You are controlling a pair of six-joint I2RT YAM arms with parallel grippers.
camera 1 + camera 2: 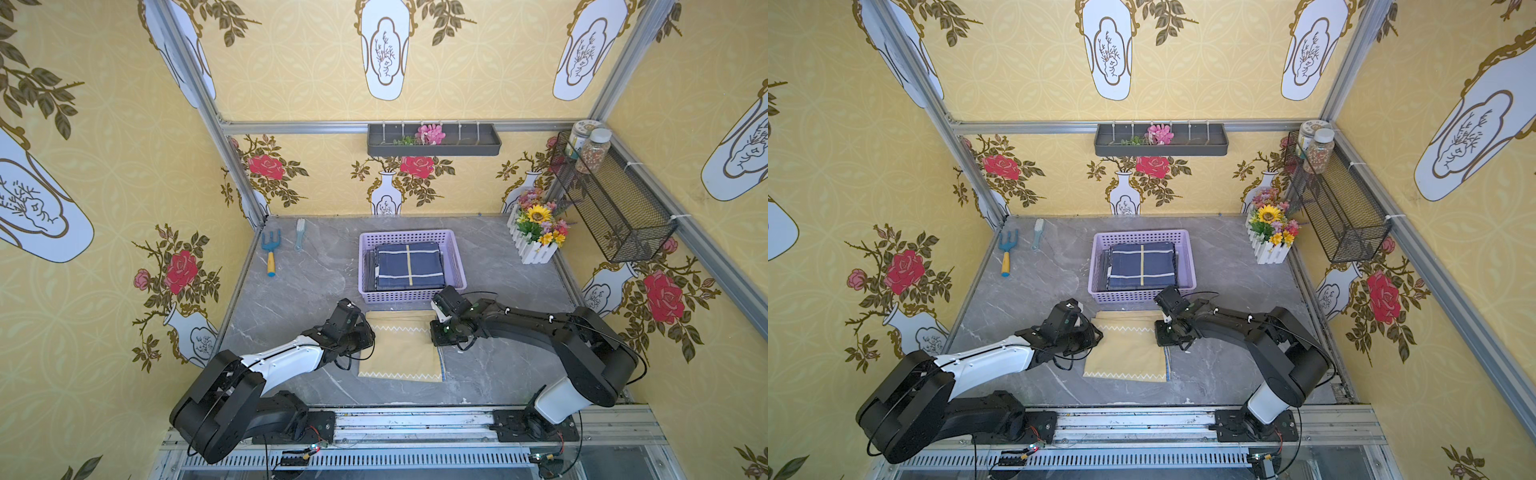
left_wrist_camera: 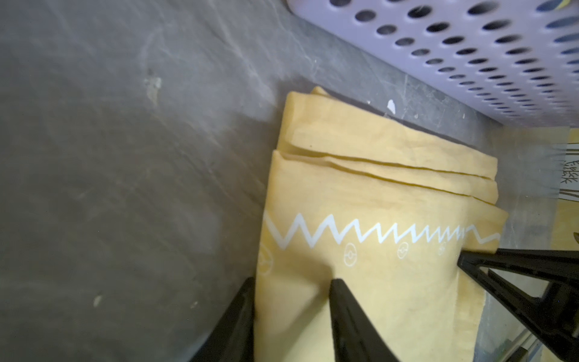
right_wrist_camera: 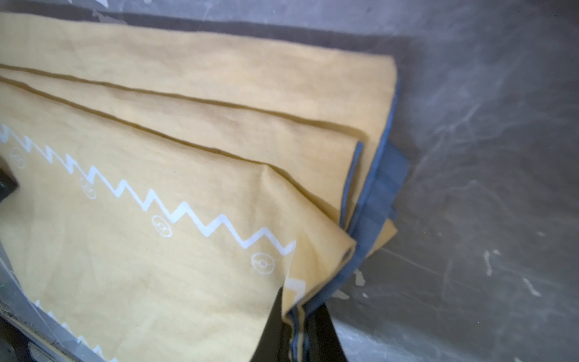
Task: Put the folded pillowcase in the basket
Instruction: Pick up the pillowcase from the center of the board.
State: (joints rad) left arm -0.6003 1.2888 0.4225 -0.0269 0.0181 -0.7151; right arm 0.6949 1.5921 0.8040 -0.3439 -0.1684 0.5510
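Pillowcase [image 1: 401,349] not yet in basket [image 1: 409,296]; my right end effector [image 3: 299,301] pinches it (left end effector [image 2: 293,280]: grip unclear).

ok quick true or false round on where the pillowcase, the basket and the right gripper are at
1. The yellow pillowcase lies inside the lilac basket. False: it lies on the table, in front of the basket.
2. The right gripper is shut on the pillowcase's edge. True.
3. The basket is empty. False: it holds a folded navy cloth.
4. A blue hand rake lies on the table, apart from the basket. True.
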